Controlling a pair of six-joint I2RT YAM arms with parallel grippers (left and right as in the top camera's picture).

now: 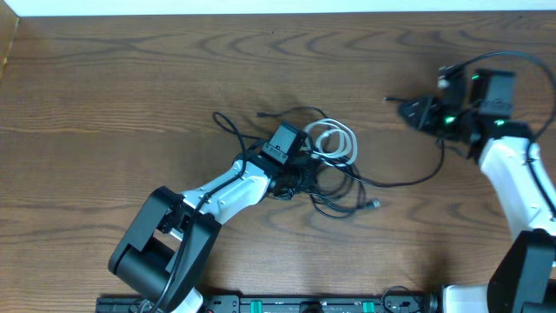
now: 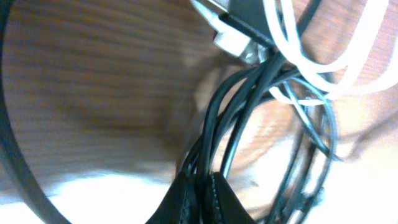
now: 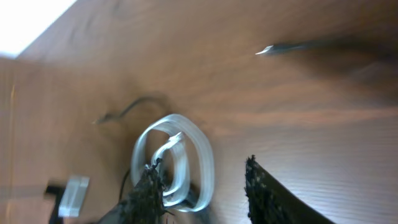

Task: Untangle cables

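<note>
Your left jaws are clamped shut on a bundle of black cables (image 2: pixel 249 118), pinching several strands at once at the heart of the tangle (image 1: pixel 326 169). Treat that as your anchor. Hold it low against the desk (image 1: pixel 130 87) and don't lift, or the whole knot will likely ride up with you. Just beyond the pinch the white cable (image 2: pixel 323 68) loops across the black strands, and a silver plug (image 2: pixel 231 42) lies beside them. A hard pull from this side risks cinching those loops tighter.

Your right jaws stand apart with nothing between them, hovering well away from the tangle. One long black strand (image 1: pixel 408 181) trails out of the knot toward that arm, and what appears to be its free end (image 1: pixel 388 99) lies just beside the jaws. I'd work that one: grip close to the end, draw it away slowly and level, and stop if the white coil begins to drag. A second plug (image 1: pixel 375 206) lies loose below the tangle; take it afterwards.
</note>
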